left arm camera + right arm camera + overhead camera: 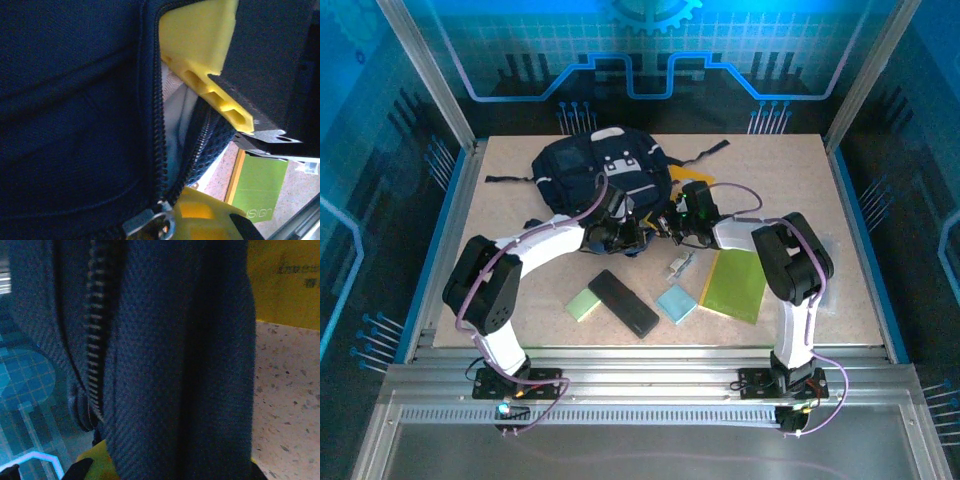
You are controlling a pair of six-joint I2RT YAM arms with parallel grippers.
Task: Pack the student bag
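The left pincer [210, 165] is open at the student bag [595, 165]. Its yellow fingers [200, 45] stand apart by the navy cloth at the zipper's edge, and the zipper pull [146, 223] sits just beside the lower finger. The right pincer [175, 467] is closed, on a fold of the same cloth as far as I can judge.

Between the two pincers the bag's mouth gapes a little and shows pale lining [175, 115]. Whether anything is inside I cannot tell. The bag lies just beyond both pincers, slumped on the table [840, 200]. It looks soft, floppy and light, so the zipper hems seem the soundest places to hold it.

Behind the pincers, toward the arm bases, lie a black case [623, 302], a pale green pad [584, 303], a blue pad [676, 303] and a green folder [735, 283].
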